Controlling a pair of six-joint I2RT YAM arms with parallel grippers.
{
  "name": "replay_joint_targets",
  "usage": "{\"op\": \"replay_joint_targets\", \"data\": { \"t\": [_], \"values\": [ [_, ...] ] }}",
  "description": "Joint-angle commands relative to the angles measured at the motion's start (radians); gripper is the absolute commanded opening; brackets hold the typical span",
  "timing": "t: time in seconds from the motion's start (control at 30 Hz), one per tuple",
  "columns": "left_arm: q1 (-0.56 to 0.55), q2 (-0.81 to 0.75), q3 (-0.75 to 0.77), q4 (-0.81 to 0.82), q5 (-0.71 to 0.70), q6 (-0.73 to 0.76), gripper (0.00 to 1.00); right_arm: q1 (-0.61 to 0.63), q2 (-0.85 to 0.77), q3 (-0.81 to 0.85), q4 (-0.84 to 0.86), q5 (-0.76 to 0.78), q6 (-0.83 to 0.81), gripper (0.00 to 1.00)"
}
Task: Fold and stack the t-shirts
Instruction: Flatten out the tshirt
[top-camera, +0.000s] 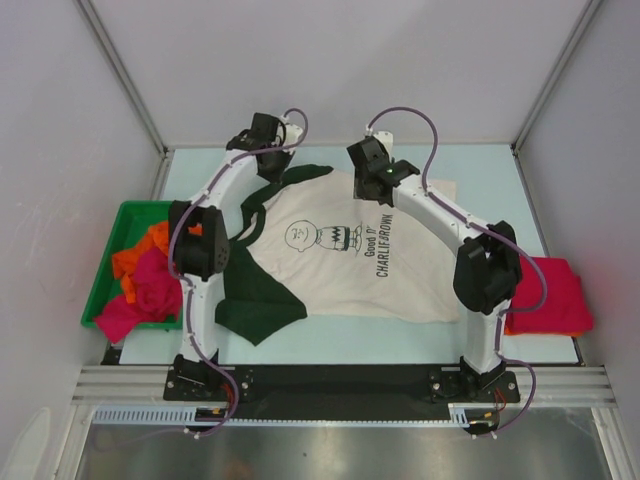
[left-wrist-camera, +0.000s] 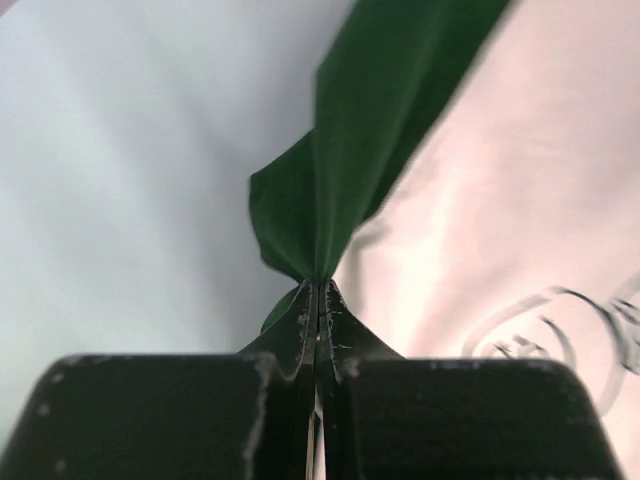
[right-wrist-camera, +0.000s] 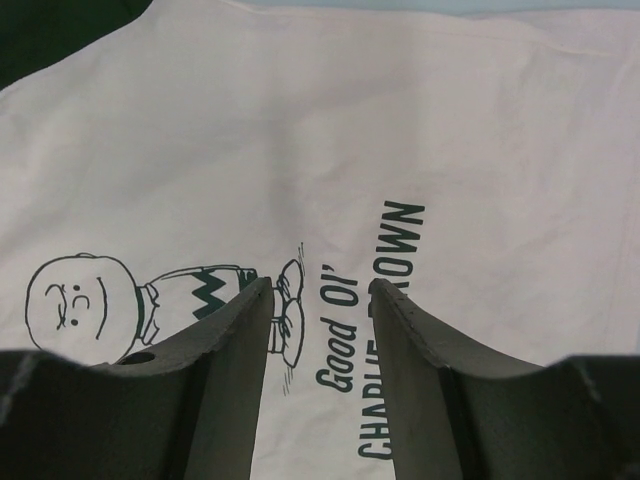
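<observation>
The left arm's fingers (left-wrist-camera: 300, 330) are pressed together on a peak of the dark green far sleeve (left-wrist-camera: 345, 150), which tents up from their tips. The right arm's fingers (right-wrist-camera: 235, 340) stand spread and hold nothing, hovering well above the printed chest.

The cream cloth t-shirt with dark green sleeves and a black cartoon-face print (top-camera: 340, 265) lies spread flat on the pale blue table (top-camera: 400, 335) between the two arms, collar to the left and hem to the right. Crumpled orange (top-camera: 140, 255) and magenta-pink tees (top-camera: 150, 290) sit in the green plastic bin (top-camera: 100, 285) at the left. A crimson tee (top-camera: 550, 295) lies folded at the table's right edge.

The cream shirt looks light, limp and without any stiffness. It will probably drape from whatever point is lifted and drag the rest across the table rather than move as one sheet. A pinch on a hem or seam, where the cloth is doubled, should hold better than one on a single layer. For a tidy fold the right arm's fingers would likely do best to take the far hem corner, well apart from the sleeve grip, so the edge between them stays taut.
</observation>
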Motion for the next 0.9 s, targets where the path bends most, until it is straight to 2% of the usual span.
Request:
{"op": "replay_joint_targets", "data": {
  "t": [0.0,0.13,0.37,0.57,0.63,0.67,0.73,0.87],
  "values": [
    [-0.086,-0.182,-0.140,-0.004,0.079,0.027,0.00,0.006,-0.076,-0.032,0.052,0.020,0.027,0.49],
    [-0.141,-0.259,-0.250,-0.039,0.113,0.030,0.00,0.007,-0.082,-0.064,0.058,0.012,0.045,0.49],
    [-0.204,-0.298,-0.384,-0.136,0.188,0.040,0.00,-0.004,-0.093,-0.092,0.060,0.012,0.047,0.49],
    [-0.249,-0.247,-0.312,-0.297,0.276,0.085,0.00,-0.017,-0.096,-0.098,0.061,0.000,0.051,0.49],
    [-0.253,-0.247,-0.293,-0.271,0.247,0.061,0.02,-0.022,-0.099,-0.098,0.061,-0.003,0.050,0.49],
    [-0.250,-0.256,-0.289,-0.248,0.234,0.047,0.11,-0.024,-0.098,-0.096,0.061,-0.003,0.051,0.49],
    [-0.226,-0.281,-0.270,-0.184,0.221,-0.001,0.20,-0.027,-0.104,-0.098,0.061,-0.002,0.050,0.49],
    [-0.168,-0.233,-0.077,-0.165,0.201,-0.059,0.51,-0.033,-0.111,-0.107,0.061,-0.002,0.051,0.50]
  ]
}}
